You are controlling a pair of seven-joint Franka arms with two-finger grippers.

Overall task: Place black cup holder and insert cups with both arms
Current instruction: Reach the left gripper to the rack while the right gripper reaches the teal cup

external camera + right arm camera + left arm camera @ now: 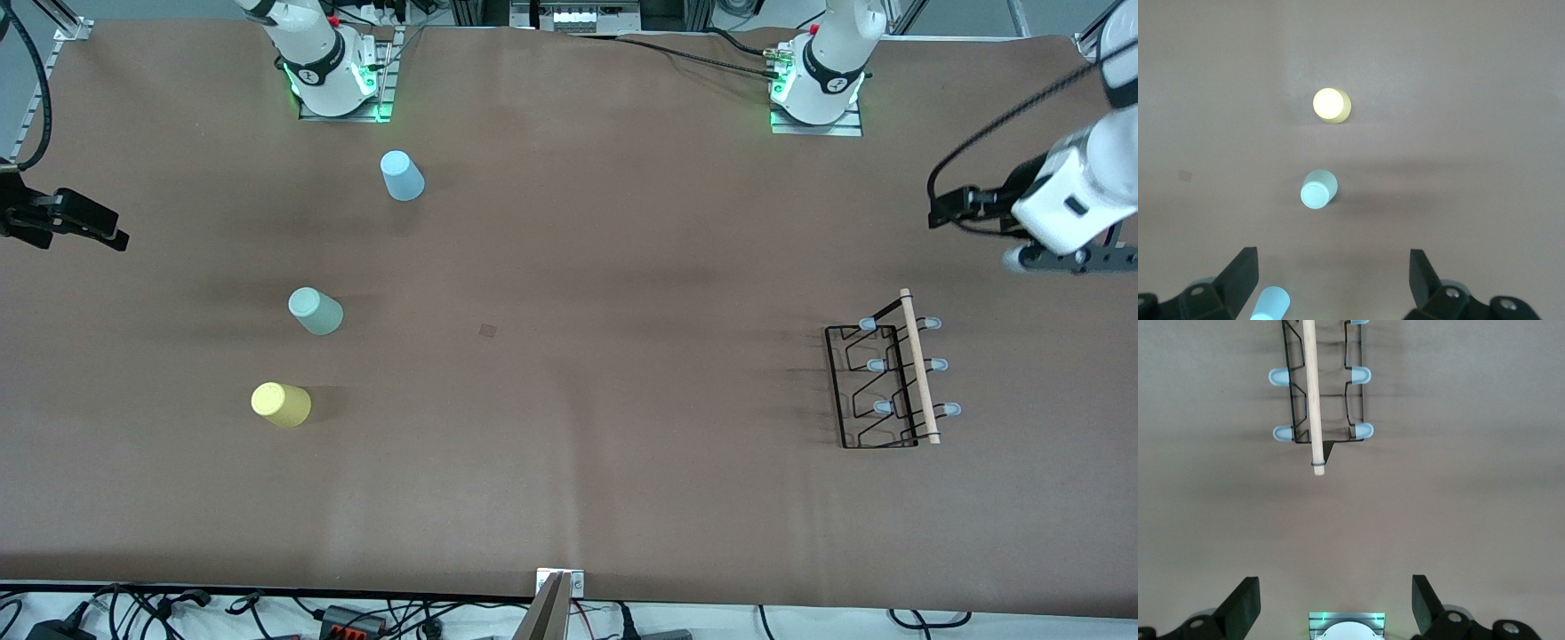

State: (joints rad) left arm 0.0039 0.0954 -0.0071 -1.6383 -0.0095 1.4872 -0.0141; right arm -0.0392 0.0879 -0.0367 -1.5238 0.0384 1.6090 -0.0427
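Black cup holder stands on the brown table toward the left arm's end in the front view; the light blue cup, mint green cup and yellow cup stand upside down well apart from it, toward the right arm's end. The left arm is moving while the right arm waits, the left gripper and right gripper empty near the table's ends. In the left wrist view, the left gripper's fingers are spread, the holder ahead. In the right wrist view, the right gripper is spread, off to the side of all three cups.
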